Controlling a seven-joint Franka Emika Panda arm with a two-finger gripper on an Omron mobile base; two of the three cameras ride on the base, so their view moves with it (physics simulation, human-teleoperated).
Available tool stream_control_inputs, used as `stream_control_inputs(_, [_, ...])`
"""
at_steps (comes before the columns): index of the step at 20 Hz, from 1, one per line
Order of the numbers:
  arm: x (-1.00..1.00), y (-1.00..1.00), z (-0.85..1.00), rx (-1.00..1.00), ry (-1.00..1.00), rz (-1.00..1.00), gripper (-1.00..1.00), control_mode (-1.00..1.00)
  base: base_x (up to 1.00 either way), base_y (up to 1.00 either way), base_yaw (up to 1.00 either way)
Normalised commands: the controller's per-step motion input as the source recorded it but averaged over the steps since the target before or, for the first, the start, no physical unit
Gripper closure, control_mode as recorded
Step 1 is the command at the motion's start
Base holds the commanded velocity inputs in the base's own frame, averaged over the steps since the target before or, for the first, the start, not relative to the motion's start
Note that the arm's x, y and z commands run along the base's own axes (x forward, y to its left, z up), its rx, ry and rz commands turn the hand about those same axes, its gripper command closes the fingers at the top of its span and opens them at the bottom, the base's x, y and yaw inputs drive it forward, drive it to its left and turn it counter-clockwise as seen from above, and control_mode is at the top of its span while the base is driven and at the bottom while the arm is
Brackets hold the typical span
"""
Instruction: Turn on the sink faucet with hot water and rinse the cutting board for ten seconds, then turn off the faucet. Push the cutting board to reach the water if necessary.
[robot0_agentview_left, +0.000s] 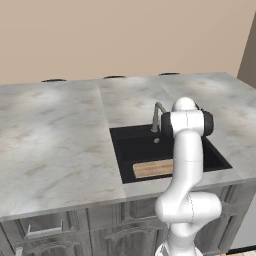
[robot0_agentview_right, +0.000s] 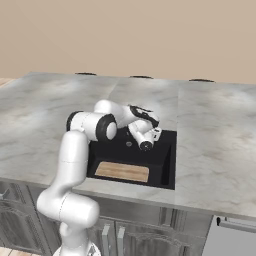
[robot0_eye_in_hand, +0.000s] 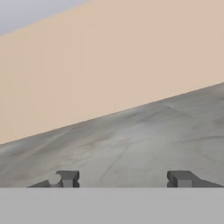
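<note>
Gripper by the faucet, jaws apart, nothing held.

My gripper (robot0_eye_in_hand: 122, 178) hangs over the sink's (robot0_agentview_right: 167, 167) back edge, fingers spread w/ bare tabletop (robot0_eye_in_hand: 144, 140) betw. them. Faucet (robot0_agentview_left: 157, 116) sits just beside the hand. Cutting board (robot0_agentview_right: 123, 171) lies flat at the basin's front, long axis across the sink, toward me from the gripper. No water running.

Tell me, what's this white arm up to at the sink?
The arm reaches over the black sink, its gripper near the faucet with jaws apart, holding nothing. No water is visible running. A cutting board lies flat in the sink's near end, away from the faucet. The board looks unrinsed so far.
</note>
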Motion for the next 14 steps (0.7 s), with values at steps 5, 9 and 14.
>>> stream_control_inputs(5, [-0.06,-0.66,0.00,0.02,0.01,0.00,-1.00,-1.00,0.00,0.00,0.00])
stream_control_inputs(9, [-0.06,-0.47,0.00,0.01,0.02,0.00,-1.00,-1.00,0.00,0.00,0.00])
stream_control_inputs(14, [-0.08,-0.39,0.25,0.02,0.04,0.00,-1.00,-1.00,0.00,0.00,0.00])
